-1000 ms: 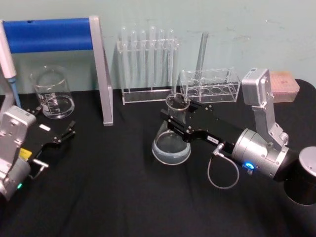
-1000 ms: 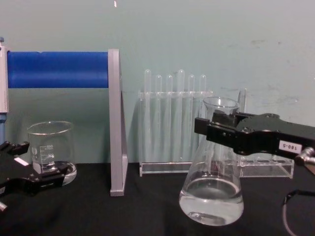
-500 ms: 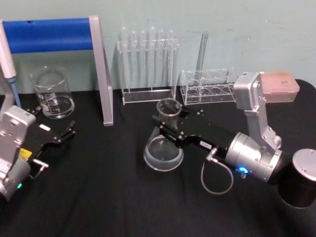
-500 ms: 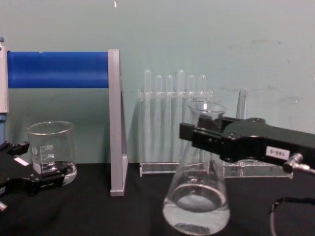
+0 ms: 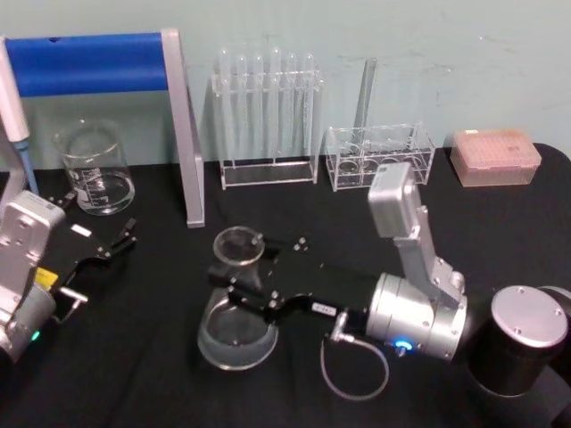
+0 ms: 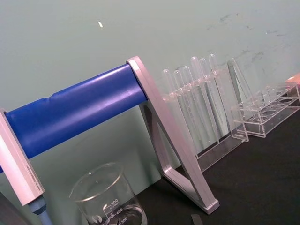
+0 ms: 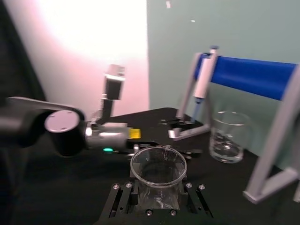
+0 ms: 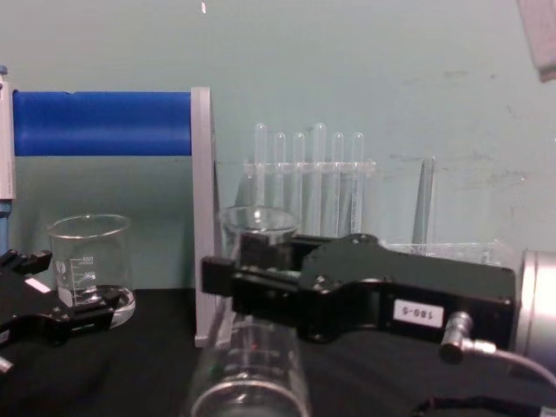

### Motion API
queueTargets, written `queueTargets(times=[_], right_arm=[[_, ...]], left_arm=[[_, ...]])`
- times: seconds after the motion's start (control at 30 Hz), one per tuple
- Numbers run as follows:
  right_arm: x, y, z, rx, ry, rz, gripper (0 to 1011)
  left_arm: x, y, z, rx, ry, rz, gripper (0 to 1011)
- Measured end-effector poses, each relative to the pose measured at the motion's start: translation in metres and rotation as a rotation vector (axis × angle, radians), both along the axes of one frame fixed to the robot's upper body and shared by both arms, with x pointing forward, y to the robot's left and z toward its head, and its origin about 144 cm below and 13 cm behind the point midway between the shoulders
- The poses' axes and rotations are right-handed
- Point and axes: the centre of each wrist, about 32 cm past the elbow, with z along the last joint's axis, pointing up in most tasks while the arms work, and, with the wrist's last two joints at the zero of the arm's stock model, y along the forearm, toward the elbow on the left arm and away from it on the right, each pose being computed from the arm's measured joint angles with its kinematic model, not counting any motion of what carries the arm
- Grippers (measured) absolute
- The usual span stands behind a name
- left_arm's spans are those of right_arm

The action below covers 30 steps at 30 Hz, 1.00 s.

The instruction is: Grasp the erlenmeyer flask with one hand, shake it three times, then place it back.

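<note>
The erlenmeyer flask is a clear cone with a little liquid in its wide base, at the near middle of the black table. My right gripper is shut on its neck just under the flared rim. In the right wrist view the round rim shows between the two black fingers. The chest view shows the flask body large and low, its base cut off by the edge. My left gripper rests open at the table's left, near the beaker.
A glass beaker stands at the back left under a blue-barred stand holding a pipette. A test tube rack, a second clear rack and a pink tip box line the back.
My right gripper has swung the flask to the left and nearer to me, from beside the racks to the near middle of the table. The left arm has not moved.
</note>
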Motion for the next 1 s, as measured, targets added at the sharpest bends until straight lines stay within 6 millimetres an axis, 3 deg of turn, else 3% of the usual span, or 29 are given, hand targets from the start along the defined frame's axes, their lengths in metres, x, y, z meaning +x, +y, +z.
queueTargets(times=[0.3, 0.5, 1.0], right_arm=[[-0.005, 0.008, 0.000, -0.004, 0.007, 0.067, 450], [0.000, 0.006, -0.001, -0.006, 0.000, 0.023, 449], [0.029, -0.033, -0.001, -0.013, -0.060, -0.331, 449]], left_arm=[[0.000, 0.000, 0.000, 0.000, 0.000, 0.000, 1001], [0.000, 0.000, 0.000, 0.000, 0.000, 0.000, 1001], [0.000, 0.000, 0.000, 0.000, 0.000, 0.000, 1001]])
